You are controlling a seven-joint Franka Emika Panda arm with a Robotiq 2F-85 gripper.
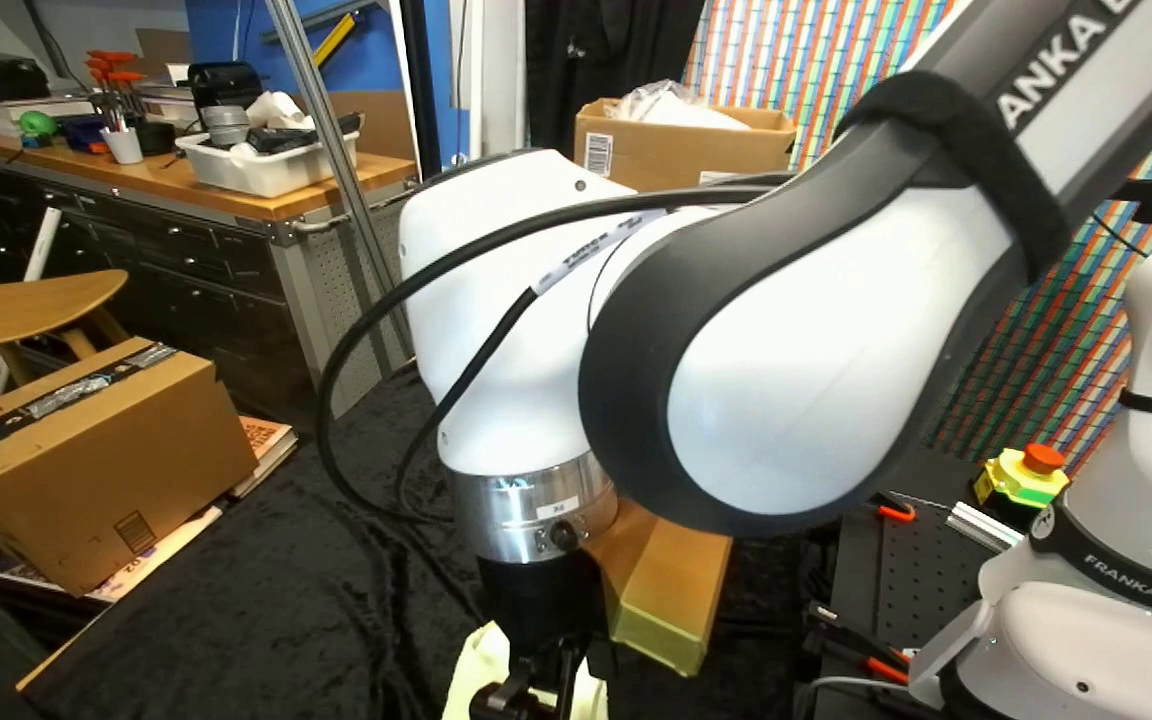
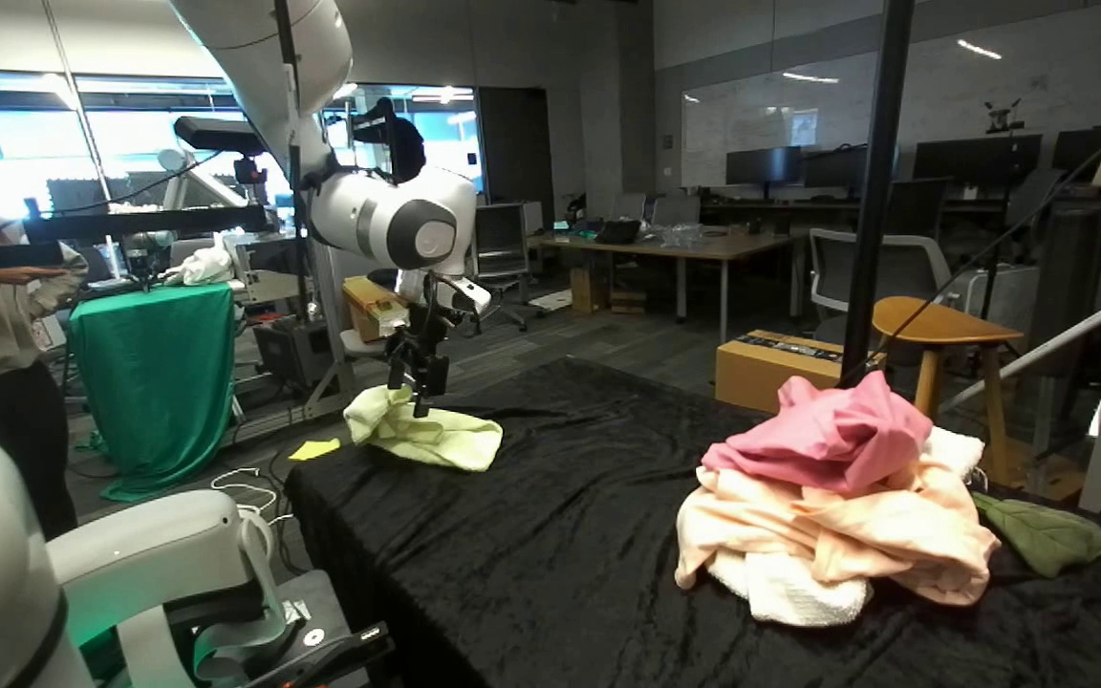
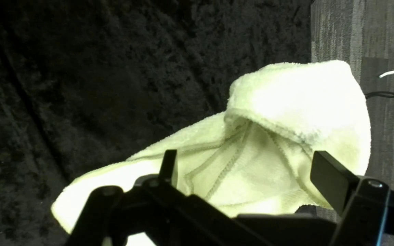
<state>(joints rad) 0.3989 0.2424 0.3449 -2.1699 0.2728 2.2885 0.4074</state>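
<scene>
Standing over the crumpled pale-green cloth (image 3: 258, 159) at the wrist view's lower centre, the gripper (image 3: 246, 171) is spread wide, empty; grasping is judged not yet begun.

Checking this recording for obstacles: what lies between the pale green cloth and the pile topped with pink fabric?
Only a bare stretch of wrinkled black covering lies between the pale green cloth and the pile, in an exterior view.
</scene>
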